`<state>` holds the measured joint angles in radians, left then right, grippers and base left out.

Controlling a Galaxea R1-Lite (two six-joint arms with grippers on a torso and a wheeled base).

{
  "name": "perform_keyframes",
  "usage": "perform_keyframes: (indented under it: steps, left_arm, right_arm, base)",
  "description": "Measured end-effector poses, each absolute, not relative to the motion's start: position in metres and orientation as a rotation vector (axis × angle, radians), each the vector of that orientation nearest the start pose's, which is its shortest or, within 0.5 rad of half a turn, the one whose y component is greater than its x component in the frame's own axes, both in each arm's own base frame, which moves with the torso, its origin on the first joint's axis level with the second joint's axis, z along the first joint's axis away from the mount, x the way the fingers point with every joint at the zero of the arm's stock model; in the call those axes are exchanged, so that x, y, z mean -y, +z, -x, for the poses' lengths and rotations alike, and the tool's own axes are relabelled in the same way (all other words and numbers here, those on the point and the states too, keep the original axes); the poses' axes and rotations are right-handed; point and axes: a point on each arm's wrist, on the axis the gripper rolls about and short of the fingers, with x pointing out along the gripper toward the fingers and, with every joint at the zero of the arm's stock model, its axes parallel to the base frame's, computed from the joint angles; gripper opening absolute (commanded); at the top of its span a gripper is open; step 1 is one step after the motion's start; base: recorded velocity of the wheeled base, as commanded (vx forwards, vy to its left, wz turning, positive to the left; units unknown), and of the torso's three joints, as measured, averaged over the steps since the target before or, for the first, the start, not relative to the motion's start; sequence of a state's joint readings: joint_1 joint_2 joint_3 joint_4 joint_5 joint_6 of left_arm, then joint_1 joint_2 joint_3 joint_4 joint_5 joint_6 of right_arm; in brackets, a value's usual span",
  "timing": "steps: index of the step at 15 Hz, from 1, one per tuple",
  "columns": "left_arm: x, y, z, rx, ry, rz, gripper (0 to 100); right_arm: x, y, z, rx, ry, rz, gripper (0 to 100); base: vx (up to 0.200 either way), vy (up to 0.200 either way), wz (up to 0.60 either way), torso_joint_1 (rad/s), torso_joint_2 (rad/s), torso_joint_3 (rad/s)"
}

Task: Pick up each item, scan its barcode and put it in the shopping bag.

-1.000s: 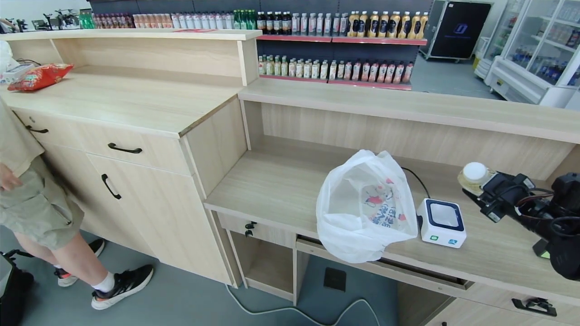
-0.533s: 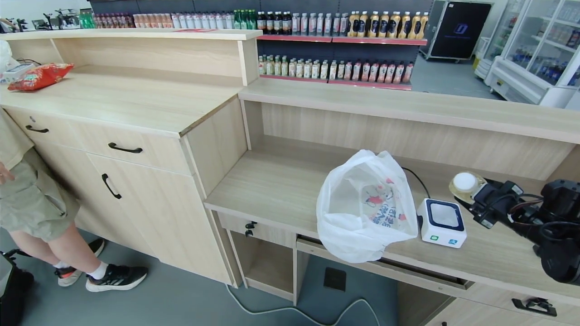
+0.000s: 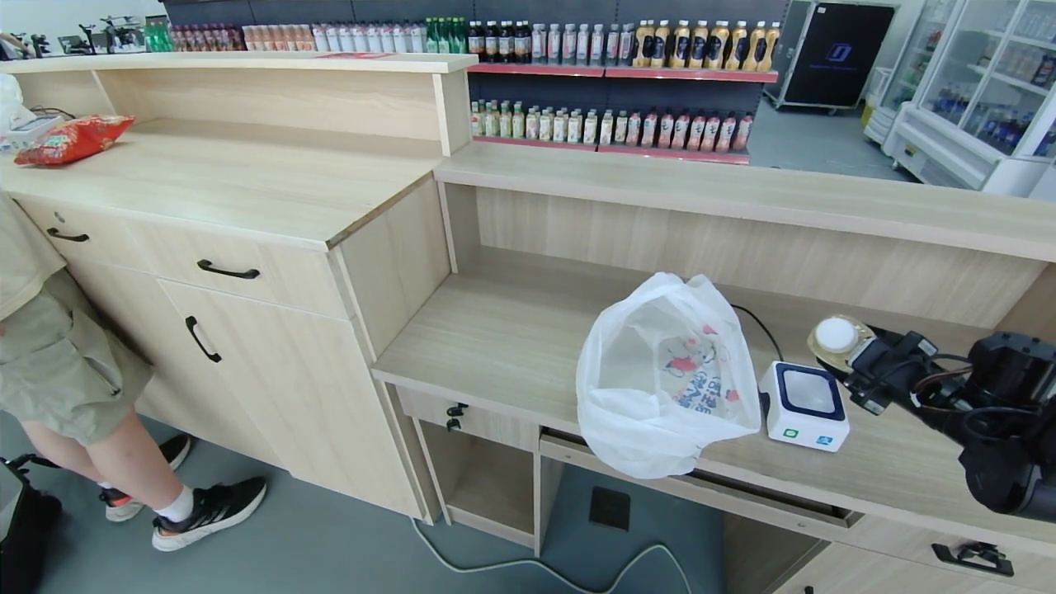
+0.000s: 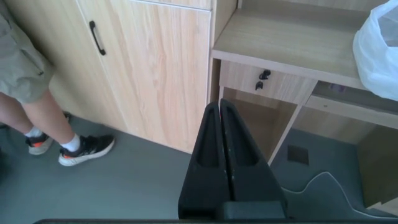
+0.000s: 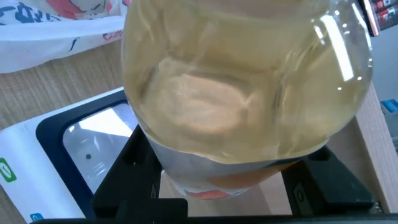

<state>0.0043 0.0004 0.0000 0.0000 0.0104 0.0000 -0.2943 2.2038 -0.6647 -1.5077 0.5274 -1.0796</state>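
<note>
Snack bag (image 3: pixel 74 139), red and crinkled, lies far off at the left end of the higher counter (image 3: pixel 247 190), right against a white-and-blue packet. Down in front of the cabinet doors the left gripper (image 4: pixel 219 109) hangs over the grey floor with its two black fingers pressed flat together and nothing between them. On the lower counter (image 3: pixel 495 338) the white shopping bag (image 3: pixel 664 375) stands slumped with its mouth gaping upward, its front sagging just over the counter edge. Just beside it on the right sits the small white scanner (image 3: pixel 804 406), its dark-framed glass window facing up and a black cable running off behind the bag. Beyond that, the bottle (image 3: pixel 835 338), clear with pale yellowish liquid and a white cap, is clamped in the right gripper (image 3: pixel 858 356), held in the air above the counter near the scanner's right side. From the right wrist, the scanner window shows beneath the bottle's rounded body.
</note>
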Motion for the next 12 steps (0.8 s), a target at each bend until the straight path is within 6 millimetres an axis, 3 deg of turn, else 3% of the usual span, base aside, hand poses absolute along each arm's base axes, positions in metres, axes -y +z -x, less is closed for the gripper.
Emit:
perform_keyframes:
  steps: [12]
  left_arm:
    - [0.000, 0.075, 0.023, 0.000, 0.014, 0.000, 0]
  right_arm:
    - [0.083, 0.051, -0.367, 0.149, 0.284, 0.982, 0]
  base:
    - [0.000, 0.000, 0.00, 0.000, 0.00, 0.000]
